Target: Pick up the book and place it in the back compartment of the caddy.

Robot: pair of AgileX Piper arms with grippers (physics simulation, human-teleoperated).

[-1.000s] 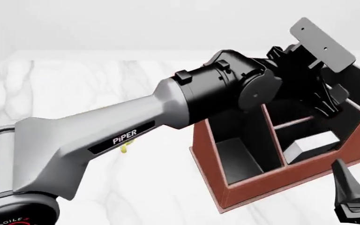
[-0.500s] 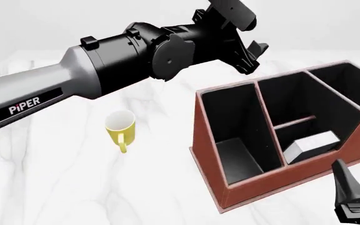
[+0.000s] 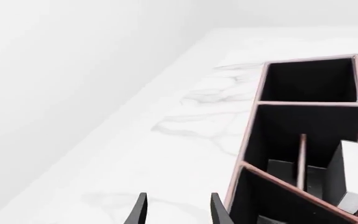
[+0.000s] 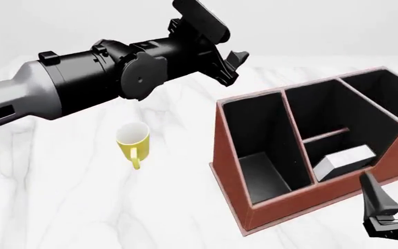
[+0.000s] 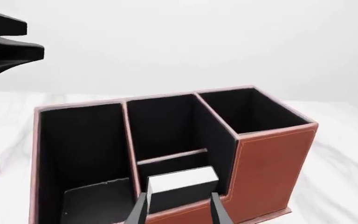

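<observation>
Front view shows the book (image 4: 344, 160) lying inside the caddy (image 4: 282, 205), in the near one of the two small cells split by a short cross divider; the cell behind that divider, the back compartment (image 4: 327, 122), holds nothing visible. A yellow mug (image 4: 132, 140) stands on the marble counter (image 4: 81, 207), well left of the caddy. High above the counter, the left gripper (image 4: 230, 65) hangs with fingers spread and nothing between them. At the caddy's near right corner, the right gripper (image 4: 393, 199) is likewise parted and bare.
</observation>
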